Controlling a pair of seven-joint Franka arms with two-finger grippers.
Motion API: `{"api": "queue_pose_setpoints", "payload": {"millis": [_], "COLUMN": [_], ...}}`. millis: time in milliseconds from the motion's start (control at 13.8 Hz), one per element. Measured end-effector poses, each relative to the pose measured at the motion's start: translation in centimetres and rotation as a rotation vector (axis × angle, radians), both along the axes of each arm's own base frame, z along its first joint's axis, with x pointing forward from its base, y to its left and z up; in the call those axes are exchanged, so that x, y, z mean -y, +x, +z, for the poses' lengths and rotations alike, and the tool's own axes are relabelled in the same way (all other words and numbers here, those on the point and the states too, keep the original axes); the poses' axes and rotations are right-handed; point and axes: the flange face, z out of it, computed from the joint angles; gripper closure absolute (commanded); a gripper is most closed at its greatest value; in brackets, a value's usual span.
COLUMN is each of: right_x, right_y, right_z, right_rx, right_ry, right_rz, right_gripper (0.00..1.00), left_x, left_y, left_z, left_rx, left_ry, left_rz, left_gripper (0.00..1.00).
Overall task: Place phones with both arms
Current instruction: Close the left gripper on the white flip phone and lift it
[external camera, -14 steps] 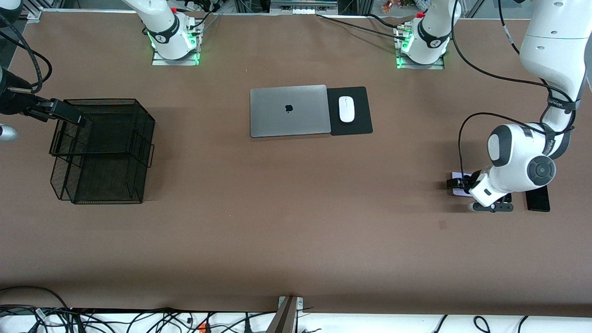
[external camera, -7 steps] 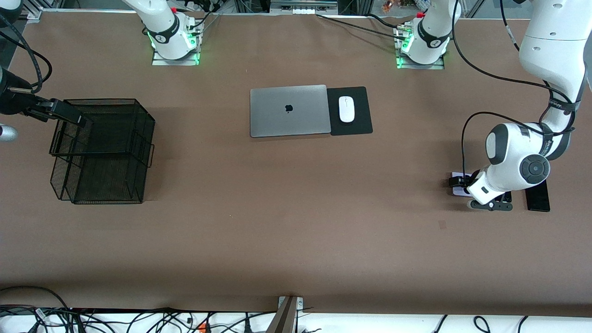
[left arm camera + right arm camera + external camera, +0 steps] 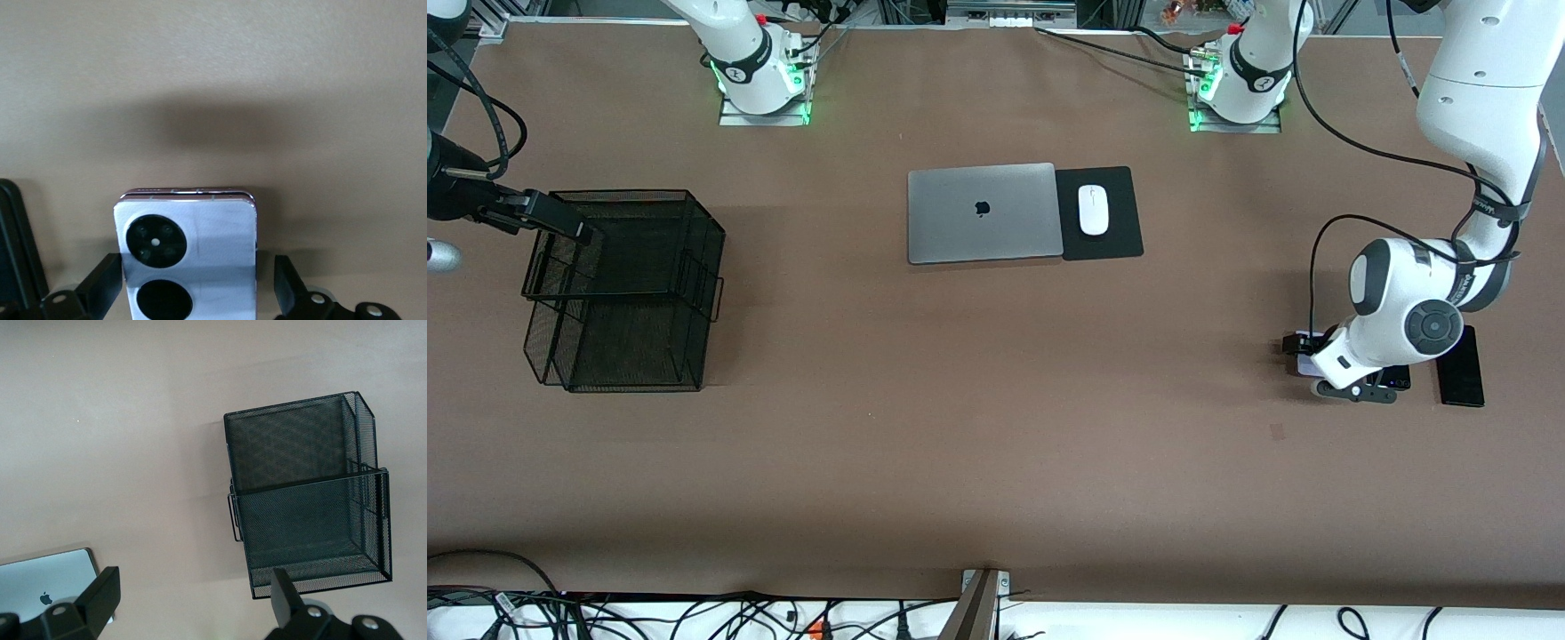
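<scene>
The lilac phone [image 3: 190,250], with two black circles on it, lies flat on the table at the left arm's end [image 3: 1304,365]. My left gripper [image 3: 195,270] is low over it and open, with one finger on each side of the phone [image 3: 1303,348]. One finger sits against the phone's edge and the other stands a little clear. The small black phone [image 3: 1398,380] is mostly hidden under the left wrist, and its edge [image 3: 13,247] shows in the left wrist view. The long black phone [image 3: 1460,369] lies beside it. My right gripper [image 3: 560,222] waits open above the mesh basket [image 3: 193,593].
A black two-tier mesh basket [image 3: 623,293] stands at the right arm's end of the table [image 3: 307,500]. A closed silver laptop [image 3: 983,212] and a white mouse [image 3: 1092,210] on a black pad lie mid-table, nearer the bases.
The left arm's wrist has shifted slightly toward the right arm's end of the table, staying over the lilac phone. The right arm has not moved.
</scene>
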Motion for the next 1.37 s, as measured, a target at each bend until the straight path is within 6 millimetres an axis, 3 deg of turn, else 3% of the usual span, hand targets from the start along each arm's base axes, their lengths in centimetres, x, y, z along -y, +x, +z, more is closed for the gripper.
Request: {"api": "queue_pose_setpoints", "payload": {"millis": [724, 1085, 1230, 1375], "right_x": [0.0, 0.0, -0.02, -0.02], "right_y": [0.0, 0.0, 0.0, 0.0], "right_z": [0.0, 0.0, 0.01, 0.0], "right_rx": [0.0, 0.0, 0.0, 0.0], "right_ry": [0.0, 0.0, 0.0, 0.0], "right_rz": [0.0, 0.0, 0.0, 0.0], "right_gripper": [0.0, 0.0, 0.0, 0.0], "left_x": [-0.08, -0.27, -0.38, -0.38], "left_y": [-0.21, -0.12, -0.16, -0.15], "left_z": [-0.69, -0.22, -0.36, -0.35], "left_rx": [-0.018, -0.016, -0.017, -0.017], "left_ry": [-0.011, -0.009, -0.01, -0.01], "left_rz": [-0.068, -0.068, -0.066, -0.066], "left_gripper": [0.01, 0.42, 0.49, 0.49]}}
